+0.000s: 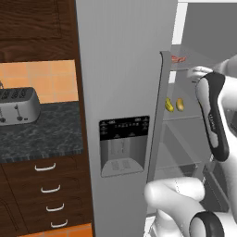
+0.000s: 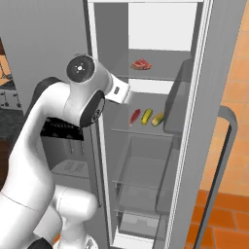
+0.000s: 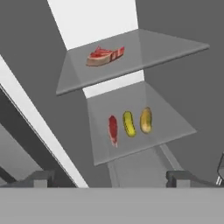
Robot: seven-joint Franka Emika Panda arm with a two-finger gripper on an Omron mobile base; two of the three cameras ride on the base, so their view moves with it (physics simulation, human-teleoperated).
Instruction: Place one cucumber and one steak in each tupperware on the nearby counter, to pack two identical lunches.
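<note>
Step in hand, by judgement: fetching from the open fridge (image 2: 194, 121), nothing yet packed. Tool (image 3: 111, 178): fingertips well apart, empty, aimed at the shelves. Upper shelf: one steak (image 3: 104, 56). Lower shelf: second steak (image 3: 113, 129), cucumber (image 3: 128, 123) just beside it, another cucumber (image 3: 146, 119) next along. Next move likely calls for reaching in over one item and closing on it; the row sits tight, so its neighbour may be nudged. Table (image 1: 39, 134): carries a toaster (image 1: 17, 105); where the tupperware stands cannot be told.
</note>
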